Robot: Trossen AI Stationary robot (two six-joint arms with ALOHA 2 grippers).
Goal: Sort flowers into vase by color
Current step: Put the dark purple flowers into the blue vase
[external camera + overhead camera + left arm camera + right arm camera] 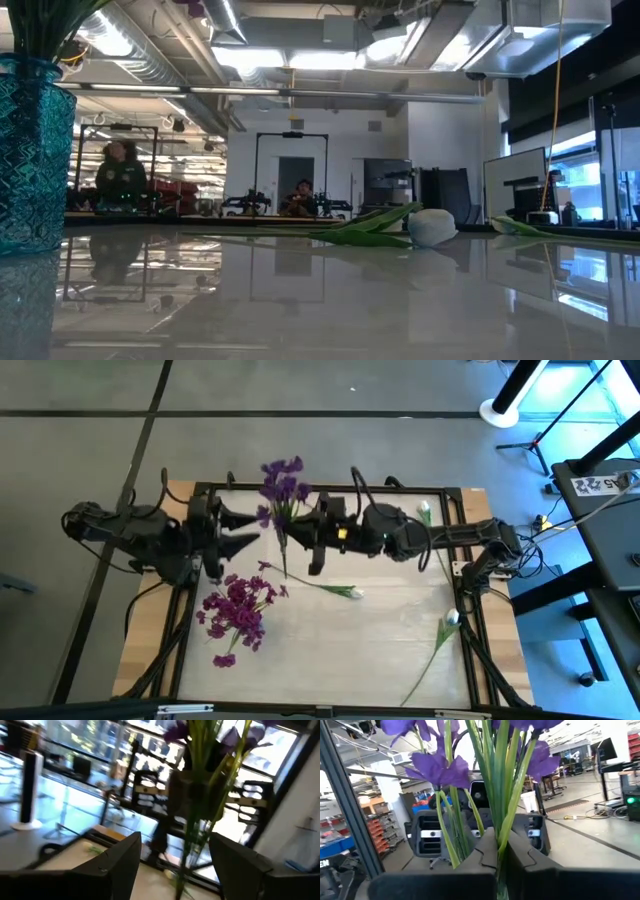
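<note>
Above the table (400, 630), right fingers (496, 851) pinch purple flower stems (507, 805); left fingers (127, 851) spread, empty.

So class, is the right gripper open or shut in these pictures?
Shut. In the right wrist view the right gripper has its fingers pressed together around the green stems of the purple flowers.

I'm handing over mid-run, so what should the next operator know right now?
Right gripper: fingers shut on the purple flower bunch, held above the table's far edge.
Left gripper: fingers open, empty, facing that bunch.
Magenta cluster stands in the vase on the table's left part.
White buds: one mid-table, one near the right edge, one by the right arm.
Teal vase already holds stems.
Left: vase the held bunch, then sort the rest.
</note>
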